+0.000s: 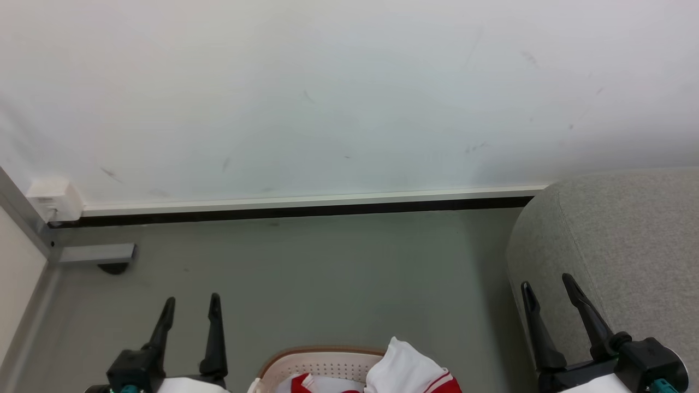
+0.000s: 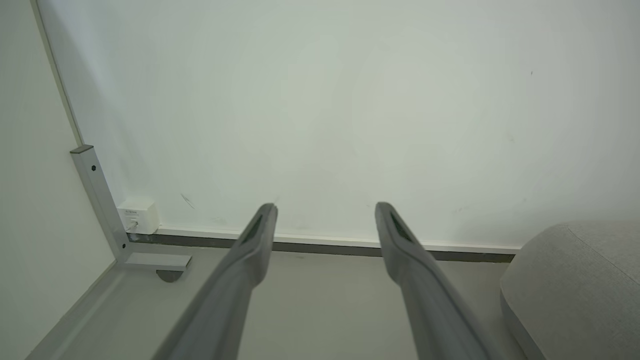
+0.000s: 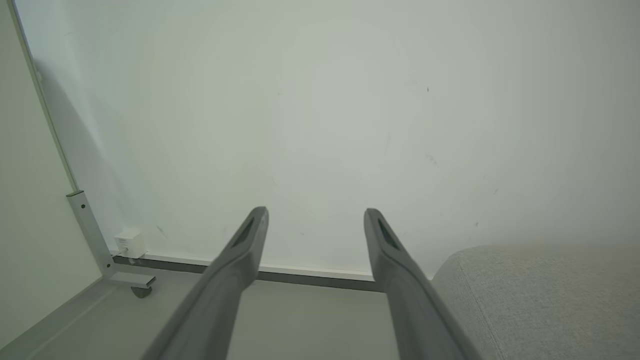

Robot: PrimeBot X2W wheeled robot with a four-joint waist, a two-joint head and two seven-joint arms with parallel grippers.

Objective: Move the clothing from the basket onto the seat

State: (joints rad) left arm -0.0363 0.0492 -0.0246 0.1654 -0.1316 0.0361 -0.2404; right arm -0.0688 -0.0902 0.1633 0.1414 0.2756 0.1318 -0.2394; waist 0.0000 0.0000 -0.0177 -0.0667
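1. My left gripper [image 1: 191,300]: head view, 7 o'clock. Its two long dark fingers stand spread apart and empty, tips toward 12 o'clock, over the grey floor [image 1: 327,273].

2. My right gripper [image 1: 546,281]: head view, 5 o'clock. The fingers are likewise spread apart and empty, leaning slightly toward 11 o'clock, seen against the seat's rounded end.

3. The basket [image 1: 319,350]: head view, 6 o'clock, between my two grippers and touched by neither. Cream-white wall with rows of small holes, brown rim. The bottom edge of the view cuts off its near part.

4. The clothing [image 1: 407,363]: in the basket. A white fold is heaped over the rim at the basket's 3 o'clock side, with red-and-white striped trim below it. A red piece lies further inside.

5. The seat [image 1: 628,229]: head view, 3 to 4 o'clock. Grey woven upholstery, rounded corner, standing on the floor against the wall, apart from the basket.

6. The wall [image 1: 349,98]: 12 o'clock. White, lightly scuffed, with a pale skirting over a dark strip.

7. A small white box [image 1: 54,199]: 9 o'clock, at the wall's foot, with a grey metal bracket [image 1: 98,254] just below it.
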